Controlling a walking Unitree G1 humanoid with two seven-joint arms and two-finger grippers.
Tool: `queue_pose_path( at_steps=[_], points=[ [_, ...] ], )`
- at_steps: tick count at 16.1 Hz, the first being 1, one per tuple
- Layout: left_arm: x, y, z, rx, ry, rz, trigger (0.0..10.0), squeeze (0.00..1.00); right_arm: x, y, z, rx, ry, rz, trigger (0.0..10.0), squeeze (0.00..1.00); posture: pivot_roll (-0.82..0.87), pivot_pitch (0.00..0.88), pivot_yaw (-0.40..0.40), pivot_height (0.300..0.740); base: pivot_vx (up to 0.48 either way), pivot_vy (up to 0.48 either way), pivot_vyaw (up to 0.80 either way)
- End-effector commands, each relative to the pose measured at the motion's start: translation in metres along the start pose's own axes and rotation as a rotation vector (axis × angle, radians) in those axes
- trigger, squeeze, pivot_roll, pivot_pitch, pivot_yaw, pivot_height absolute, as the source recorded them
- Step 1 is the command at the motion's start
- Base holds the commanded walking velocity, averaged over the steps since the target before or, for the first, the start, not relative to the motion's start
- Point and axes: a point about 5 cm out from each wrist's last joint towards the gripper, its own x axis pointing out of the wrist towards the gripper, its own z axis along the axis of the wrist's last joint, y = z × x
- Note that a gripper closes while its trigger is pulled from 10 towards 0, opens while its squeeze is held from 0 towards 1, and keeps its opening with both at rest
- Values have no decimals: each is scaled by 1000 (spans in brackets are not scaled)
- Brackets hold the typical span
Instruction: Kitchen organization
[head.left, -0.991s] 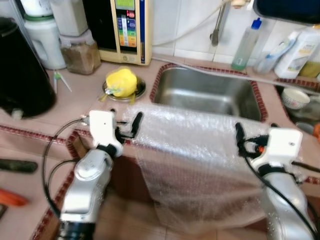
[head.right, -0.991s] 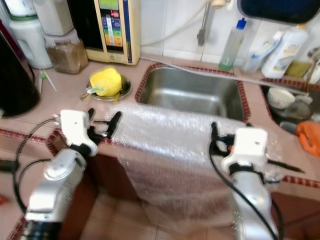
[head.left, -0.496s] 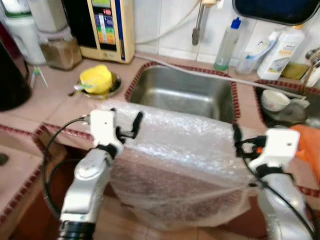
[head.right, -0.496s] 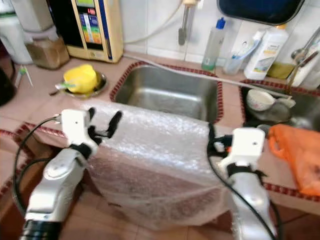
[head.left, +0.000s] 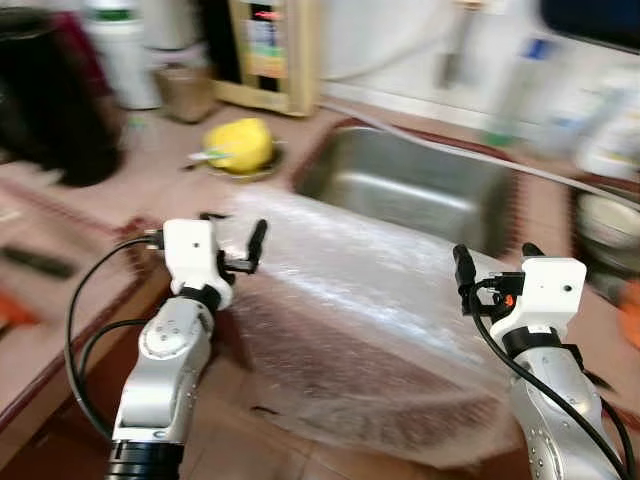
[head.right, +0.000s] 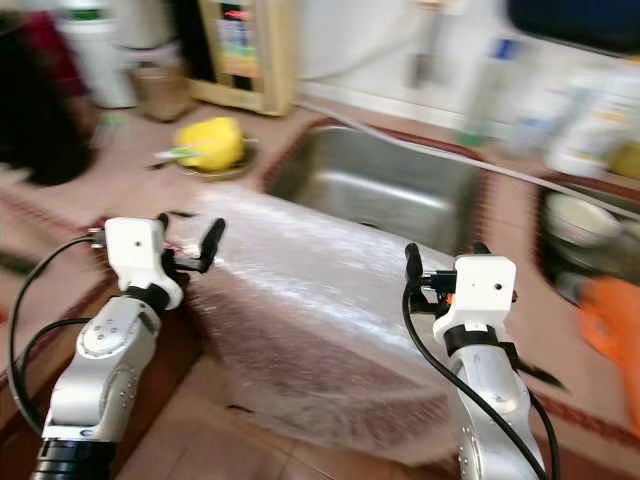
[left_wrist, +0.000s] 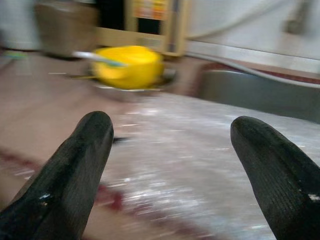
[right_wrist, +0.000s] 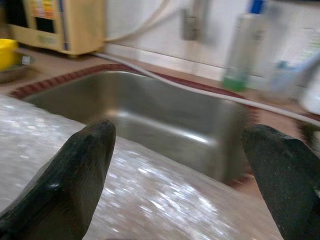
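Motion blur smears the far counter, but both my left gripper (left_wrist: 170, 150) and right gripper (right_wrist: 182, 165) gape wide over the bubble wrap (head.left: 370, 300).

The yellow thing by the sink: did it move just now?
No. The yellow thing still sits in its dish beside the sink's left rim; only the camera shifted.
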Motion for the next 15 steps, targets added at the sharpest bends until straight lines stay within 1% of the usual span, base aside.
queue_pose_path(
  at_steps=[1, 2, 3, 5, 6, 8, 10, 12, 15],
  points=[
    [1, -2, 1, 3, -5, 1, 10000, 0, 1, -2, 3, -2, -14, -5, 10000, 0, -51, 84, -22, 740, 0, 0, 800],
    [2, -2, 2, 31, -7, 8, 10000, 0, 1, -2, 2, -1, -13, -5, 10000, 0, -49, 89, -22, 740, 0, 0, 800],
    [2, -2, 2, 24, -6, 9, 10000, 0, 0, -1, 2, 1, -12, -5, 10000, 0, -50, 88, -22, 740, 0, 0, 581],
    [2, -3, 1, 17, -2, -1, 10000, 0, 0, -1, 2, 14, -11, -9, 10000, 0, -52, 88, -20, 740, 0, 0, 0],
    [2, -6, 2, 22, -12, -25, 10000, 0, 0, -1, 2, 20, -12, -10, 10000, 0, -52, 88, -21, 740, 0, 0, 0],
    [2, -5, 2, 22, -13, -17, 10000, 0, 0, -1, 2, 19, -13, -10, 10000, 0, -54, 89, -21, 740, 0, 0, 0],
    [2, -4, 0, 3, 4, 6, 10000, 0, 0, -1, 2, 18, -13, -9, 10000, 0, -54, 89, -22, 740, 0, 0, 0],
    [2, -1, -2, 4, 17, 16, 10000, 0, 0, -1, 2, 19, -12, -8, 10000, 0, -53, 90, -23, 740, 0, 0, 0],
    [2, -7, 2, 19, -7, -32, 10000, 0, 0, 0, 2, 20, -16, -6, 10000, 0, -55, 90, -21, 740, 0, 0, 0]
  ],
)
